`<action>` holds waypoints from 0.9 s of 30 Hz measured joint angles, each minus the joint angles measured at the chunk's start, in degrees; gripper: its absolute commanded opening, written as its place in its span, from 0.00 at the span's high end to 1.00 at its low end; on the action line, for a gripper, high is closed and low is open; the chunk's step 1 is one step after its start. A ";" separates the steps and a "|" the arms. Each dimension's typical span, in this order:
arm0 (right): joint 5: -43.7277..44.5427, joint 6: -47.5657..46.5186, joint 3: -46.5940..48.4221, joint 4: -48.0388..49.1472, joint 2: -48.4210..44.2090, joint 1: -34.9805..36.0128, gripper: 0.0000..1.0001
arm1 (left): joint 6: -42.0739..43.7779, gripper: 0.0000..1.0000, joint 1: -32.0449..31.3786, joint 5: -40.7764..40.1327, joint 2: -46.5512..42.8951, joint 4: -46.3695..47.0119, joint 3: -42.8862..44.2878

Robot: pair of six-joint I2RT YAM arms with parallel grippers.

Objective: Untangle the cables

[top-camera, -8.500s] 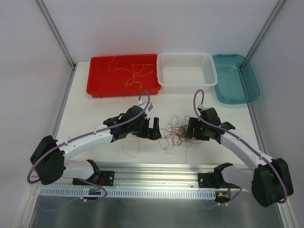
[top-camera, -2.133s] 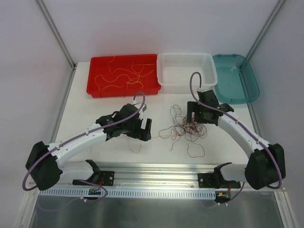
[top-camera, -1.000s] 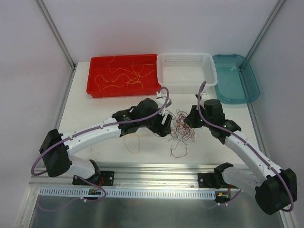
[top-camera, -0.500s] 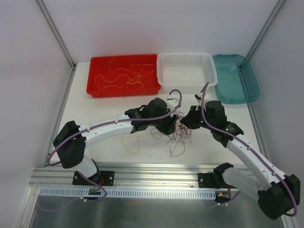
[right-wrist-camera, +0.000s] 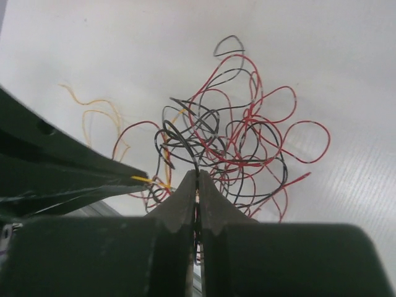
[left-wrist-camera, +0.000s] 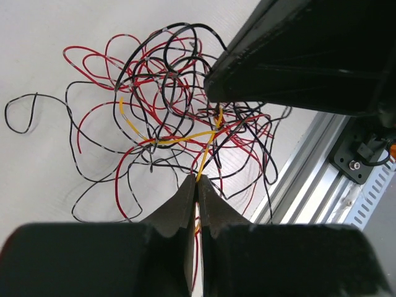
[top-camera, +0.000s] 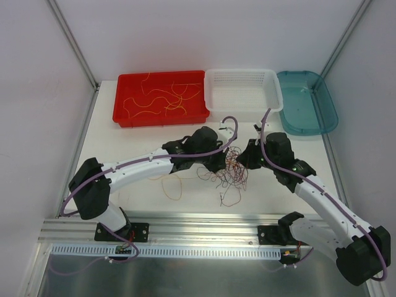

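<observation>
The cables [top-camera: 229, 175] hang in a loose red, black and yellow tangle above the white table [top-camera: 124, 154], around its middle, between the two claws. From above, the left claw [top-camera: 224, 162] sits near the tangle's top and the right claw [top-camera: 243, 158] just to the right of it. At the far side, a red tray [top-camera: 124, 114] holds separate yellow wires [top-camera: 161, 99], with a white basket [top-camera: 272, 93] to its right.

In the left wrist view, the left claw's jaws are pressed together, pinching a yellow strand [left-wrist-camera: 204, 158] that runs out of the tangle.

In the right wrist view, the right claw's jaws are likewise closed tight, nipping a black strand [right-wrist-camera: 185, 148] at the near edge of the clump.
</observation>
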 measured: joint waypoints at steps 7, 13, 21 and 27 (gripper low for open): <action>8.68 1.68 -0.15 -2.97 3.67 -0.63 0.99 | -0.04 1.00 -0.33 0.02 -7.48 0.39 -4.26; 13.81 5.44 -2.12 -7.45 6.82 -7.28 0.99 | -0.50 1.00 -0.28 -3.43 -17.18 0.72 -10.60; 15.43 7.98 -2.91 -10.84 6.23 -13.05 0.99 | -5.14 1.00 3.02 -9.57 -24.48 0.92 -20.06; 16.90 8.02 -2.78 -13.20 3.96 -16.33 0.99 | -9.07 1.00 14.25 -13.35 -32.94 -1.51 -23.74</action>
